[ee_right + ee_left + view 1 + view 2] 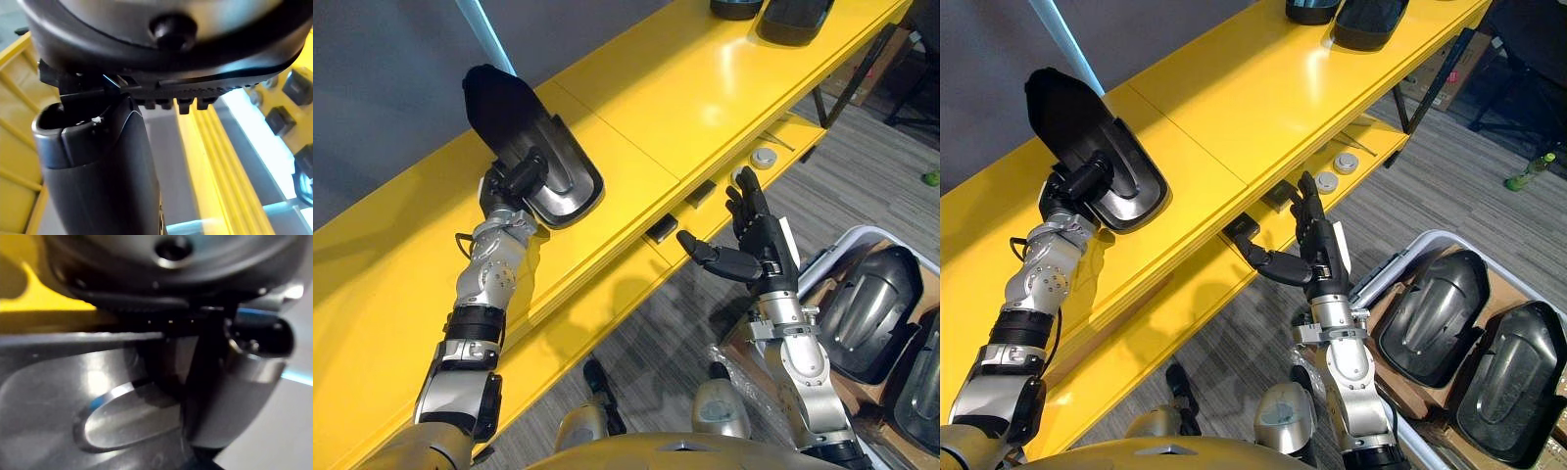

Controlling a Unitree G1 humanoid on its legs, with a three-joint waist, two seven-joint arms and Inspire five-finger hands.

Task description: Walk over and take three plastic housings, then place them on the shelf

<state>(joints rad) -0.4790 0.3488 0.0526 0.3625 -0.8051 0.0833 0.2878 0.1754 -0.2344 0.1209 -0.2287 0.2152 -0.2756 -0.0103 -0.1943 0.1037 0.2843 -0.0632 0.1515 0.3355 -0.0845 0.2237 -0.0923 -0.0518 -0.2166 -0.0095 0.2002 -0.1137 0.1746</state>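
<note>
— What is held in the left hand (514, 184)?
— A black plastic housing (509, 113) is gripped at its lower end, and the thumb is curled over it. The housing is held tilted above the top board of the yellow shelf (705, 88). Whether the board is touched cannot be told.
— And how is the right hand (759, 245) held?
— It is held open, with the fingers straight and the thumb stuck out. Nothing is held in it. It is seen just beside the front edge of the lower board.
— Are other housings seen?
— At the far end of the top board two more housings (793, 18) are laid. On the floor to the right, two other housings (1435, 304) are kept in a white bin (1393, 264).
</note>
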